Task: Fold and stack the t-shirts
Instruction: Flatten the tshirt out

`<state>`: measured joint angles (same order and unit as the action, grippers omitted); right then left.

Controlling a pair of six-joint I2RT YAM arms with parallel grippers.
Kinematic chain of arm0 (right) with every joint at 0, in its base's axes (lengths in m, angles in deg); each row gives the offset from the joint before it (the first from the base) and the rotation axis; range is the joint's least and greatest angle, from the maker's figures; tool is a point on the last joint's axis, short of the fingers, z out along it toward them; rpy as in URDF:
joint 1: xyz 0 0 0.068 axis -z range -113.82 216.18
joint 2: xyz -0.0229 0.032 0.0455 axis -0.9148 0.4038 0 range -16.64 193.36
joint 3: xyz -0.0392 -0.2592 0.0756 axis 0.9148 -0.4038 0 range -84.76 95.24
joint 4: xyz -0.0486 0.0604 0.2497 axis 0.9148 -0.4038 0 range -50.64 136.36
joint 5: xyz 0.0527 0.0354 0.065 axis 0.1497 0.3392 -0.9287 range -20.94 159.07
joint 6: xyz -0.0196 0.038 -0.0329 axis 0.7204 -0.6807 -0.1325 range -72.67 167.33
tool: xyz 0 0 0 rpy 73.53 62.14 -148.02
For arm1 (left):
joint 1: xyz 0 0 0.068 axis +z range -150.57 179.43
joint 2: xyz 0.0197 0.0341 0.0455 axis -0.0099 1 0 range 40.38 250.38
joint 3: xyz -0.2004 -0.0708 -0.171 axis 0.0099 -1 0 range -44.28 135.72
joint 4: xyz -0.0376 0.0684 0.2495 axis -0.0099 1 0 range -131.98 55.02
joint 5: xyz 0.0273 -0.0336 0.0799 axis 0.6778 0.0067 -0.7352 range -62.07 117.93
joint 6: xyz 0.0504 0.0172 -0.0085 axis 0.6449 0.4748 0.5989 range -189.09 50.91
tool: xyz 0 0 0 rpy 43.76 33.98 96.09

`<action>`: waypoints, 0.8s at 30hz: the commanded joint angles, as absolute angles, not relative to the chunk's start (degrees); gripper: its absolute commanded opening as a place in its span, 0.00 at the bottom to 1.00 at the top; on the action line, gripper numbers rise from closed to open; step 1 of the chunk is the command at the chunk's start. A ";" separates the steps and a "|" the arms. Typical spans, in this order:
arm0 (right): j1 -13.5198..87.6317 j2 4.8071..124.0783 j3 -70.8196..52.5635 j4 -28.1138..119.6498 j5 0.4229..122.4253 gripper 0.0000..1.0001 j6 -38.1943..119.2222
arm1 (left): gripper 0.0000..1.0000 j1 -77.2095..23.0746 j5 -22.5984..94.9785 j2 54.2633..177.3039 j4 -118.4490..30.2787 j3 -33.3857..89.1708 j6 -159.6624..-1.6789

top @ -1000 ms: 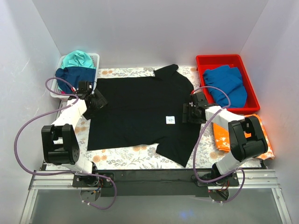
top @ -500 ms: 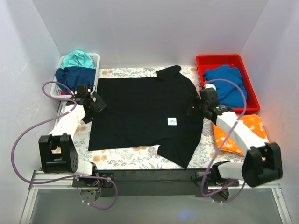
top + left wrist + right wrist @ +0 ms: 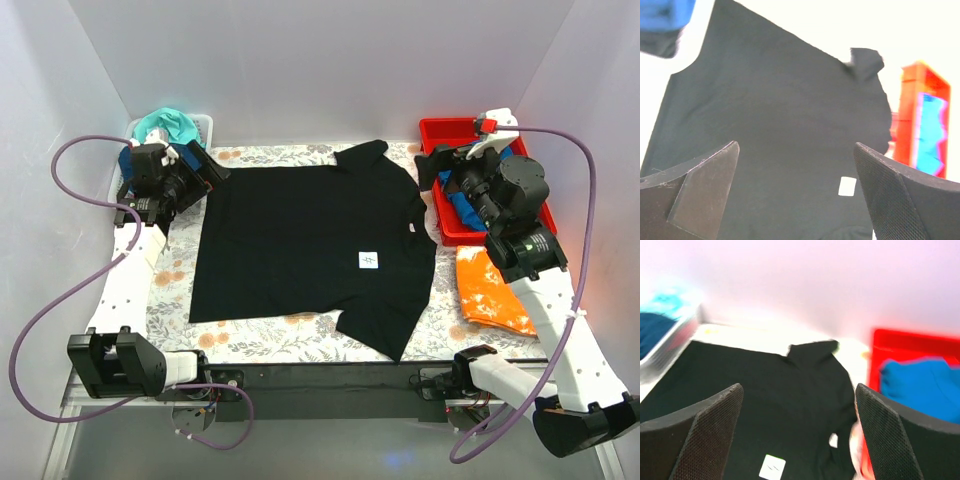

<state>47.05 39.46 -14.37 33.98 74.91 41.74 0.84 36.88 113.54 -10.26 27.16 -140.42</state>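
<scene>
Centre of the top view, black t-shirt: spread flat on the flower-printed table cloth; one sleeve at top centre, another at lower right.
Left gripper: raised at upper left, by the white basket, just off the shirt's upper left corner; fingers wide apart, nothing between them. In its wrist view, shirt below and beyond the fingertips.
Right gripper: raised at upper right, over the left wall of the red tray, just off the shirt's upper right edge; fingers wide apart, empty.
Change from half a second earlier: both grippers then low at the shirt's left and right edges; now lifted and drawn back toward the upper corners. Shirt in the same place.
Other shirts: teal shirt and navy shirt in the basket; blue shirt in the tray, largely behind the right arm; orange shirt on the cloth at right, below the tray.
White square label: on the black shirt, right of its middle; small dark mark on it, not readable.
</scene>
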 commanded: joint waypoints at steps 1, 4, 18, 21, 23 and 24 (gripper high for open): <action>46.85 41.37 -13.22 37.83 63.11 0.99 46.72 | 0.98 1.01 44.01 111.83 -13.42 31.03 -139.75; 46.85 41.90 -13.57 40.65 58.43 0.98 42.00 | 0.98 1.10 46.20 112.45 -13.42 32.36 -142.47; 46.76 43.57 -11.46 28.89 63.78 0.99 47.15 | 0.98 3.21 54.86 116.15 -9.38 35.64 -141.87; 46.58 43.30 -14.62 21.07 68.79 0.96 44.01 | 0.98 3.21 43.43 113.77 -4.82 33.60 -140.72; 46.50 42.87 -19.08 15.80 72.13 0.88 40.93 | 0.96 3.30 37.63 113.07 -1.12 30.62 -141.68; 46.06 42.34 -21.20 14.21 72.75 0.86 37.87 | 0.94 3.21 36.03 112.11 -0.24 29.21 -142.65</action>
<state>46.81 43.15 -16.21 24.36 67.52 42.84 3.03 46.54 115.77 -7.55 32.04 -142.83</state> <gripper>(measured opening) 0.881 0.954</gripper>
